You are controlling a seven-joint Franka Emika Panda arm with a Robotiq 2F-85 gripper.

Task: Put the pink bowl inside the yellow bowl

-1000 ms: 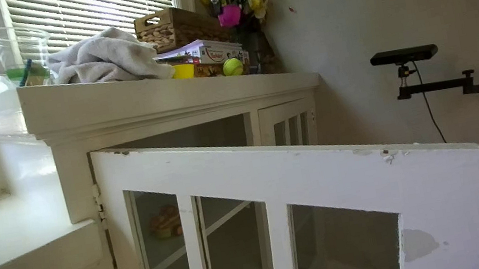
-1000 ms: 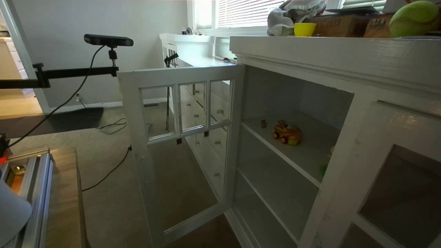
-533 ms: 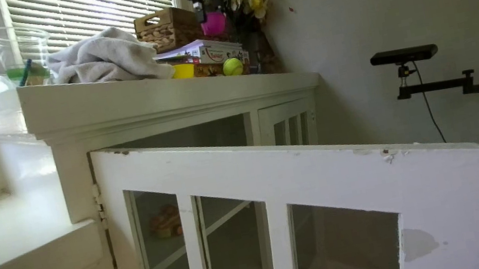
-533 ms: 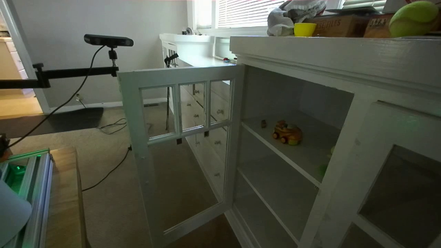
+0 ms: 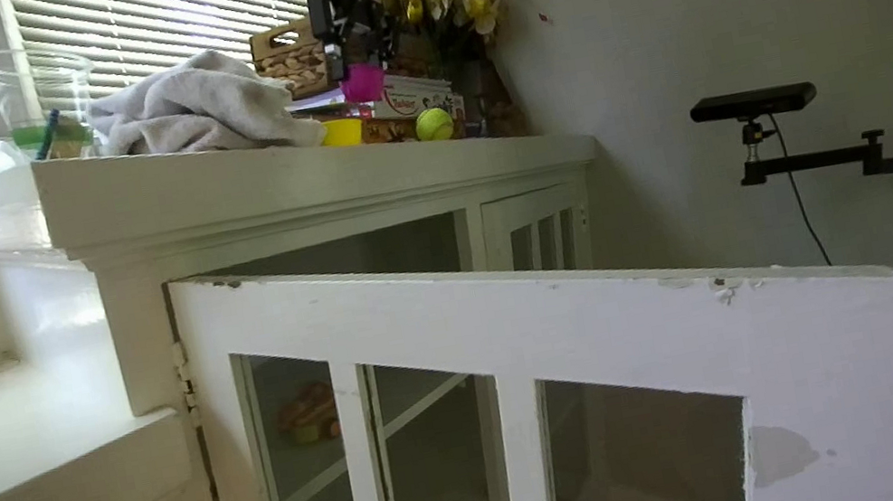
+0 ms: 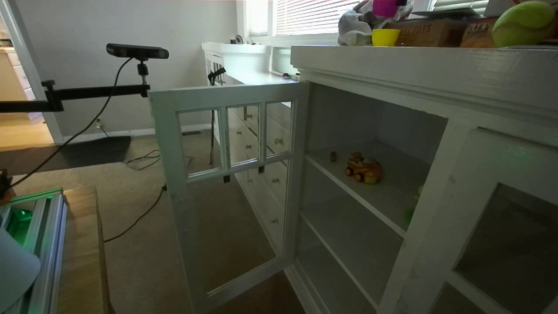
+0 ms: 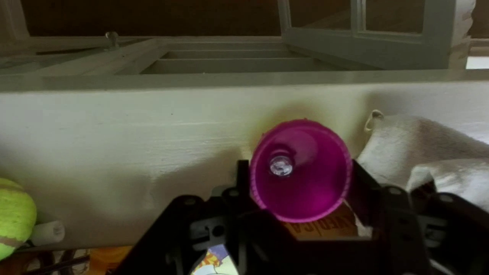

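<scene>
The pink bowl (image 5: 362,83) is held in my gripper (image 5: 359,59) above the counter. In the wrist view the bowl (image 7: 317,183) sits between the two black fingers (image 7: 300,168), with its open top facing the camera. A shiny clear round thing (image 7: 281,165) shows inside it. The yellow bowl (image 5: 342,132) stands on the counter by the towel. In an exterior view the pink bowl (image 6: 385,8) is directly above the yellow bowl (image 6: 386,37) with a gap between them. In the wrist view the yellow bowl is hidden behind the pink one.
A grey towel (image 5: 201,110) lies beside the yellow bowl. Boxes (image 5: 406,97), a tennis ball (image 5: 433,124), a wicker basket (image 5: 293,57) and flowers (image 5: 482,10) stand on the counter (image 7: 114,130). A cabinet door (image 6: 231,174) is open below.
My gripper has moved left and down with the pink bowl, nearer to the yellow bowl. The pink bowl has come into view at the top of an exterior view.
</scene>
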